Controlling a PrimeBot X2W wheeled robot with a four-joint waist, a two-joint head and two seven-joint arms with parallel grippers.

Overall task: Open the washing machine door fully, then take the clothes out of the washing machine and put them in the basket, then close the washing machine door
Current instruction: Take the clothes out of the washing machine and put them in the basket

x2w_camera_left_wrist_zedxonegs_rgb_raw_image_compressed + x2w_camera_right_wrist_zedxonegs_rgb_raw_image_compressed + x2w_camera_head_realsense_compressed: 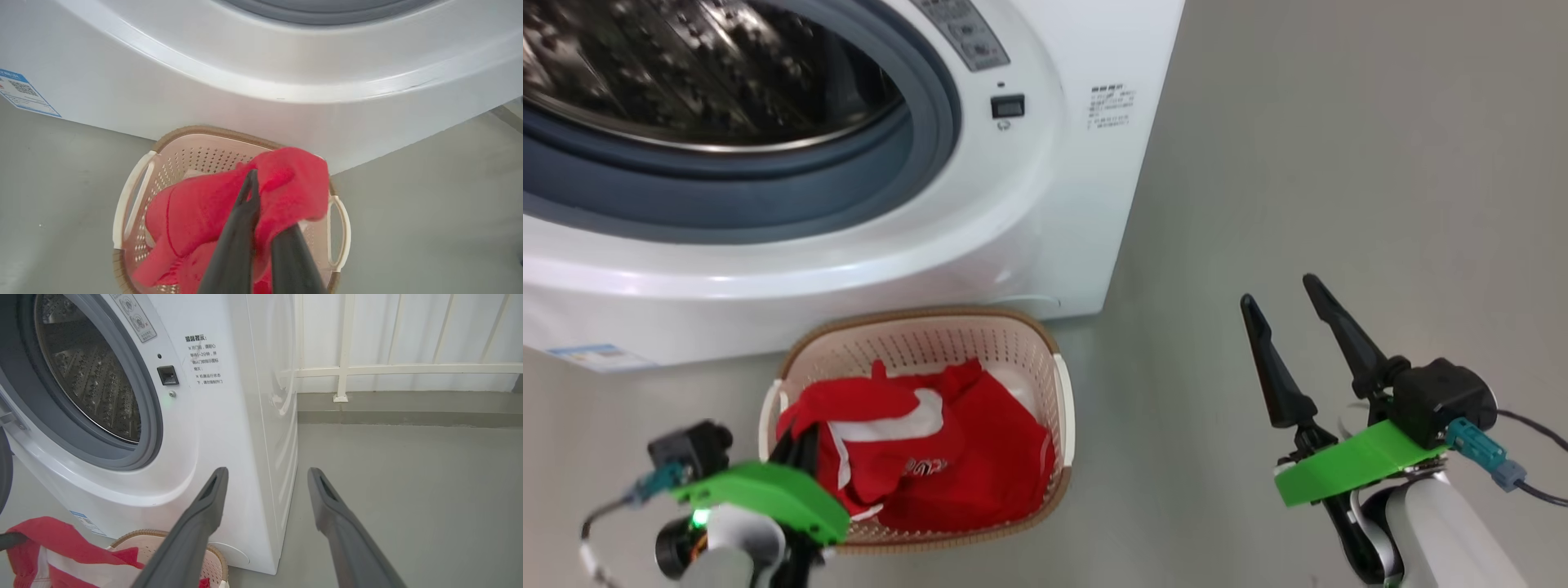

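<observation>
One load, the clothes (pixel 964 457): red, mostly in the basket (pixel 931 314) before the washing machine (pixel 1054 204).
My left gripper (pixel 255 183): clamped on a fold of them.
My right gripper (pixel 1278 292): fingers spread wide, empty.

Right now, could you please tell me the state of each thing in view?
washing machine: open, visible drum empty.
basket: upright on floor, holding clothes.
clothes: in basket, a fold pinched by left hand.
left hand: shut on clothes.
right hand: open, empty.
</observation>
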